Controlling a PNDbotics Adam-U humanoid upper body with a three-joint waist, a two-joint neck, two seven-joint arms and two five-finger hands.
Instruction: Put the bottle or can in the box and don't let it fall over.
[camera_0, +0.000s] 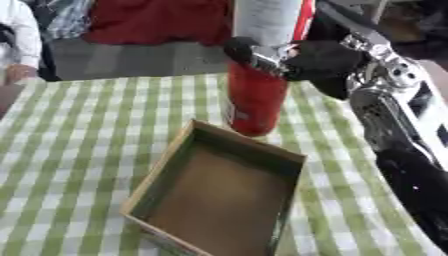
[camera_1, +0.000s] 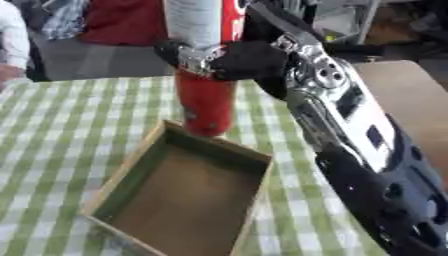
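Checked tablecloth (camera_0: 79, 150) carries the box (camera_0: 219, 190); right hand (camera_0: 306, 62) fingers clamp the can (camera_0: 256, 100) above its far wall.

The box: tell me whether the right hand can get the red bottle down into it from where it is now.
Probably yes. The right hand grips the red bottle upright just beyond the box's far wall; the box is open-topped and looks empty, so only that wall must be cleared.

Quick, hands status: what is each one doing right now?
Right hand: shut on the tall red and white can, held upright by the far edge of the box.
Left hand: not in view.
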